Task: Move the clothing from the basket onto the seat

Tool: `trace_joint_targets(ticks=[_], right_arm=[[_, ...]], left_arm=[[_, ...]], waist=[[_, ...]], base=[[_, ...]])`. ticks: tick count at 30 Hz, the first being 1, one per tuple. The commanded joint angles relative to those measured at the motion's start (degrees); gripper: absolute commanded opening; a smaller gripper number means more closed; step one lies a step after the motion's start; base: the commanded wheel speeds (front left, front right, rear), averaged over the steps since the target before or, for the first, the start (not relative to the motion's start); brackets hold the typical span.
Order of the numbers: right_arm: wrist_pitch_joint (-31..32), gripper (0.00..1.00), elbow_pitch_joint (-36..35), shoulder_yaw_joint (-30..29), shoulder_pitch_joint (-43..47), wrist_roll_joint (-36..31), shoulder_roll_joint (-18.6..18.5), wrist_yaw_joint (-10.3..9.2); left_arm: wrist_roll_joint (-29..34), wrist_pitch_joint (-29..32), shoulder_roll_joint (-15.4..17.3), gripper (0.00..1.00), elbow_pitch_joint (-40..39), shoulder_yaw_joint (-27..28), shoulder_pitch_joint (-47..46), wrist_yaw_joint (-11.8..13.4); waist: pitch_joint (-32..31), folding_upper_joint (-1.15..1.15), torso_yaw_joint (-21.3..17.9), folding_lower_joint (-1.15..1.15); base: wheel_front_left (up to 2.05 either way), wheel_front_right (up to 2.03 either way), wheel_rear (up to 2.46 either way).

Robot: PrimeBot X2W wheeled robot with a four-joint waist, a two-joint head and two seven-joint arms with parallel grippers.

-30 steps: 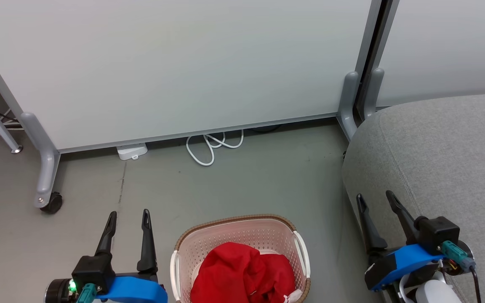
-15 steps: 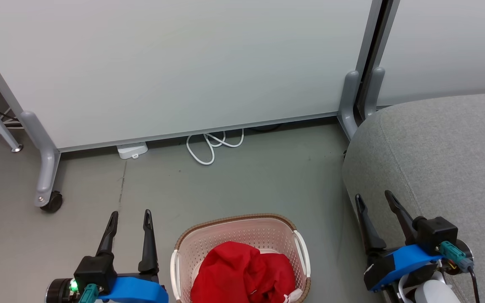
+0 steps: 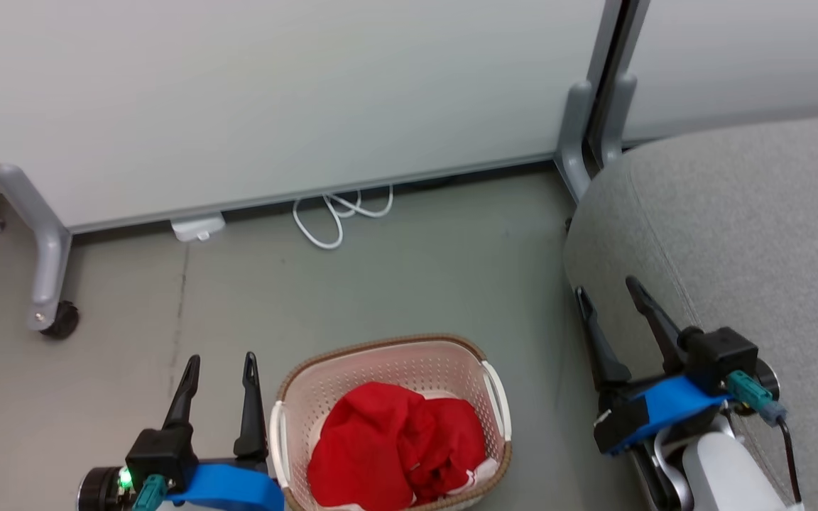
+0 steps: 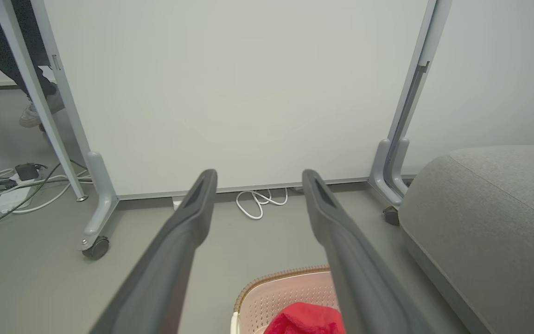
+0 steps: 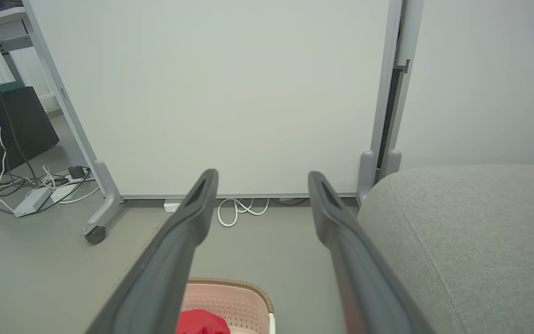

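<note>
Left claw (image 3: 221,358): fingers spread wide, empty, over the floor (image 3: 409,270) just left of the basket (image 3: 380,343). Right claw (image 3: 604,287): wide, empty, beside the seat (image 3: 750,234) edge. Clothing (image 3: 395,443): red heap inside the basket, possibly more than one piece.

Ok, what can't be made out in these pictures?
Clothing, head view: bunched; garment count unclear, folds hide it.
Basket bottom, head view: covered by the clothing; near rim cut by the bottom edge.
Seat, head view: runs off the right edge.
</note>
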Motion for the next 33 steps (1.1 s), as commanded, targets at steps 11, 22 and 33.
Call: trace_joint_targets(ticks=[11, 22, 33], right_arm=[[-0.95, 1.00, -4.41, 3.12, -10.89, 0.66, -0.24, 0.03], [-2.17, 1.00, -6.62, 7.10, -19.30, 2.70, -0.22, 0.03], [-2.40, 1.00, -7.98, 9.62, -21.45, 5.41, -0.22, 0.03]], left_arm=[[1.89, -0.22, 0.91, 1.00, 5.36, -1.66, -10.37, -1.93], [2.00, 2.66, 1.62, 1.00, 21.27, -4.86, -24.28, -4.44], [1.14, 5.16, 3.64, 1.00, 34.83, -5.59, -32.84, -5.23]], waist=[[17.65, 0.00, -8.13, 0.00], [30.84, 0.00, -12.85, 0.00], [37.04, 0.00, -16.06, 0.00]], base=[[0.00, 0.00, 0.00], [0.00, 0.00, 0.00], [0.00, 0.00, 0.00]])
